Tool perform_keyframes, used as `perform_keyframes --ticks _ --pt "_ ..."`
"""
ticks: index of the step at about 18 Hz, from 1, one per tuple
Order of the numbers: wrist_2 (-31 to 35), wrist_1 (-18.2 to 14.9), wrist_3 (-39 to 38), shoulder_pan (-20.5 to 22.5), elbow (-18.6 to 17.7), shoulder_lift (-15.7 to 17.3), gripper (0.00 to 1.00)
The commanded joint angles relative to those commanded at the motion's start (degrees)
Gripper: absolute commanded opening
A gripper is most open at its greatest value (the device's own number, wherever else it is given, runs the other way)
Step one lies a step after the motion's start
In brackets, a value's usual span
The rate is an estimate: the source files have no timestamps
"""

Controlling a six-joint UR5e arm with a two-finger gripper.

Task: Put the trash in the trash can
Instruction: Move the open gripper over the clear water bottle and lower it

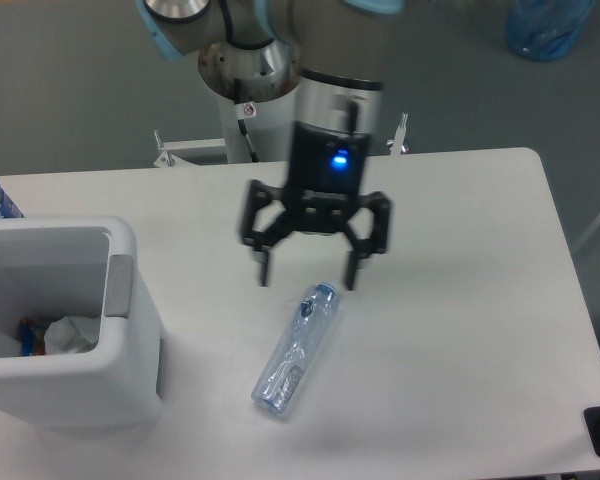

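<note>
Item: white rectangular table [460, 330], matt, smooth, rounded corners, bearing all pieces listed. Item: crushed clear plastic bottle with bluish cap [298, 347], lying on its side near the table's middle, cap end pointing far and slightly right, base end nearer; walls dented and creased, catching glints; it rests free on the tabletop, touched by nothing. Item: black two-finger gripper [307, 277] on a silver-grey arm, blue indicator lit, hanging well above the bottle's cap end with its jaws spread wide and nothing between them; the spread and the position suggest it is lined up for a descent on the bottle, though one finger appears close to the cap in this view, so the grasp may land near the narrow end and tip the body. Item: white boxy plastic trash can with thick rim and grey side panel [130, 330], at the left edge, well apart from the bottle, mouth open upward. Contents: crumpled white paper wad [73, 335], soft-folded, lying inside beside some darker scraps too small to identify. Judgement: several pieces binned, the bottle outstanding.
</note>
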Motion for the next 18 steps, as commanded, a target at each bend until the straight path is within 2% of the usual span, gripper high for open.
perform_keyframes --ticks 3,8,10,18 --pt "4.06 -0.35 4.49 -1.05 1.23 -5.18 1.00" --pt "6.18 1.66 7.40 -3.95 0.97 -9.58 1.00" --pt "6.18 4.12 6.70 -4.04 0.88 -10.64 1.00" --pt "11.37 4.48 7.92 -8.87 0.18 -13.90 1.00"
